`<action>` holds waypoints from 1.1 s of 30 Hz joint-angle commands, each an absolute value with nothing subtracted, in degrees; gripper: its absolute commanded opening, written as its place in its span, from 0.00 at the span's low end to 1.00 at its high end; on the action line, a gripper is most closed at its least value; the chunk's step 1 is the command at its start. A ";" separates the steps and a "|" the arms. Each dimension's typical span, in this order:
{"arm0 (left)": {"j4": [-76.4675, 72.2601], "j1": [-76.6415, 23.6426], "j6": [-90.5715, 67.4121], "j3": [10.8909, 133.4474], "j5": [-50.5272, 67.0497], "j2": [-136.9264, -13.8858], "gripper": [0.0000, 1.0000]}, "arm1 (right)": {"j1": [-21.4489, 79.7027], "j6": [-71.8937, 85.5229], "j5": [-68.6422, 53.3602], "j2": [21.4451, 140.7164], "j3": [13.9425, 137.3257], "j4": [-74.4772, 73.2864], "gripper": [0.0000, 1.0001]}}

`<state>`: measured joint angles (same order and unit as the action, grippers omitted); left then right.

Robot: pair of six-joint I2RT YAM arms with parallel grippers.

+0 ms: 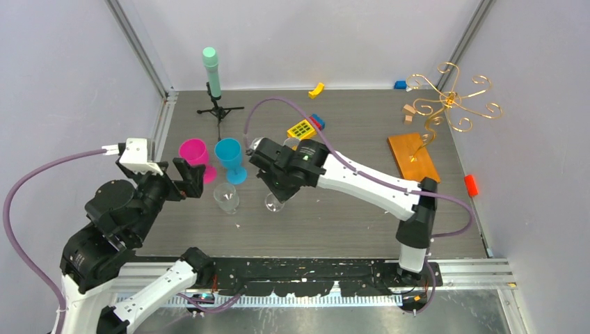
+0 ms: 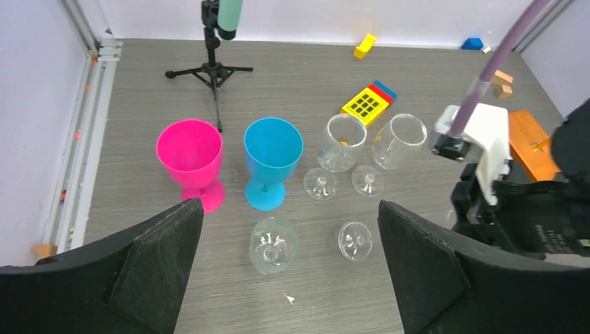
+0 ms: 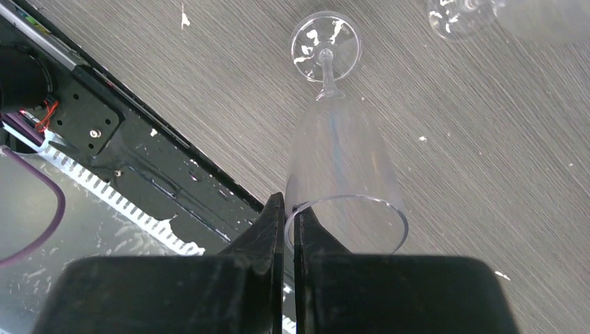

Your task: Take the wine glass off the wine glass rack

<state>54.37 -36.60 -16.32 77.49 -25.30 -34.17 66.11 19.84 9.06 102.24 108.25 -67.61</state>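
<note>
You are nearing the end of this one, judging from how things are lying. The wine glass is off the wine glass rack. In the top view the rack is standing toward 2 o'clock on the table, and its gold curls are carrying nothing that I can make out. The glass is sitting upright near the middle, well apart from the rack's wooden base and at about 8 o'clock from it.

Your right gripper is pinching the glass by its rim, with the jaws nearly together on the thin wall. In the right wrist view the foot is appearing to rest flat on the table (whether it is bearing its full weight, I cannot tell). Your left gripper is hanging at 9 o'clock from the glass, jaws spread wide and holding nothing.

What is remaining, as I am judging it, is only the release: letting go of the rim and lifting away without tipping the glass. Another clear glass is standing just beside it at 9 o'clock, and the blue goblet is sitting near at 10 o'clock.
</note>
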 commanded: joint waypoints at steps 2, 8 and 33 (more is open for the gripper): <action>57.27 -36.39 -15.64 78.39 -28.14 -32.50 1.00 | 67.50 19.37 10.76 107.24 117.44 -67.70 0.00; 58.11 -36.44 -15.32 77.27 -28.21 -30.96 1.00 | 67.67 18.42 11.16 112.63 123.34 -70.71 0.01; 58.91 -36.43 -15.19 76.77 -29.44 -29.60 1.00 | 67.68 13.61 12.38 122.02 136.32 -74.11 0.41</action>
<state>59.09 -36.62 -16.01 76.69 -28.51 -30.09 67.40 15.73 11.70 121.08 132.70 -75.31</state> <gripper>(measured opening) 0.995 0.375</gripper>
